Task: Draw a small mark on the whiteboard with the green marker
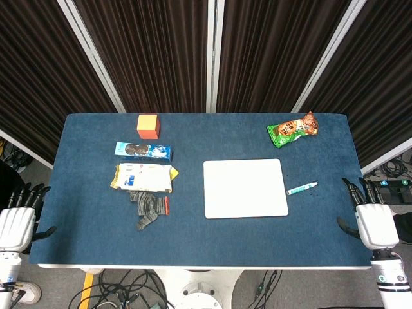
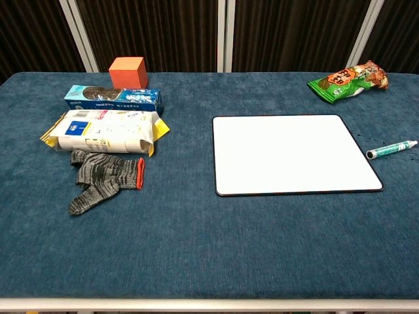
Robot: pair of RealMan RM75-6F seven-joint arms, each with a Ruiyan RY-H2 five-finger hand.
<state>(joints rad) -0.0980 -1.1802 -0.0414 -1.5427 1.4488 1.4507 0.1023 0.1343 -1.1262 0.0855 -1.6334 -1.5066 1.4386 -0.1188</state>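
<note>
The whiteboard (image 1: 245, 188) lies flat right of the table's middle, blank; the chest view shows it too (image 2: 291, 154). The green marker (image 1: 301, 188) lies on the blue cloth just right of the board, capped, slanting up to the right (image 2: 391, 150). My right hand (image 1: 372, 219) hangs off the table's right edge, fingers apart, holding nothing, a short way right of and nearer than the marker. My left hand (image 1: 18, 220) hangs off the left edge, fingers spread and empty. Neither hand appears in the chest view.
On the left lie an orange cube (image 1: 148, 126), a blue biscuit pack (image 1: 143, 151), a yellow-white packet (image 1: 144, 177) and a grey glove (image 1: 150, 209). A green-orange snack bag (image 1: 293, 129) sits at the back right.
</note>
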